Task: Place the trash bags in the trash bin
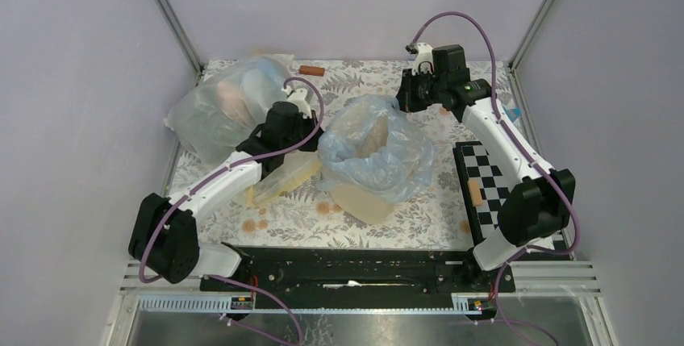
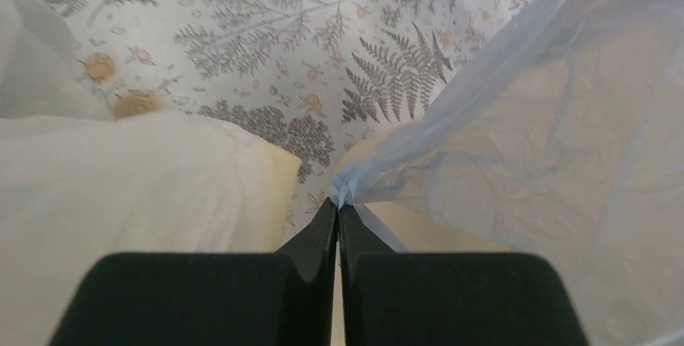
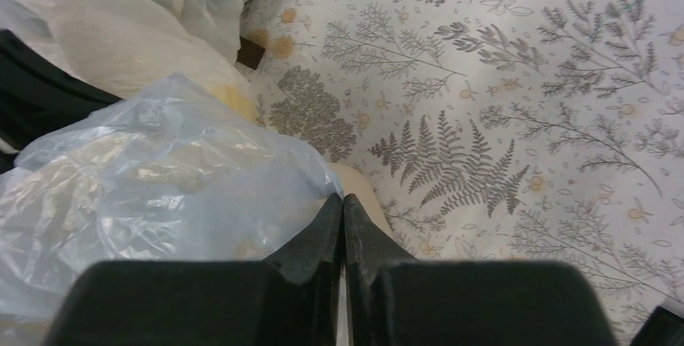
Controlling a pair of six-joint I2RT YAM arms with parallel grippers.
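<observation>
Pinching bag [image 1: 379, 144] rim w/ fingers pressed tight, L gripper [image 2: 337, 205] at one edge, R gripper [image 3: 343, 199] at opp. edge, film stretched gripper-to-gripper, draped over bin [image 1: 367, 201] between and below both, approx. equidistant; likely next: lower together.

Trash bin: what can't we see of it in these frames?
- Trash bin rim and interior: top view, draped trash bag covers them; only the lower part shows.
- Left gripper: top view, tips hidden under its own wrist; shows only in left wrist view.
- Clear bag contents: top view, blurred by cloudy film.
</observation>
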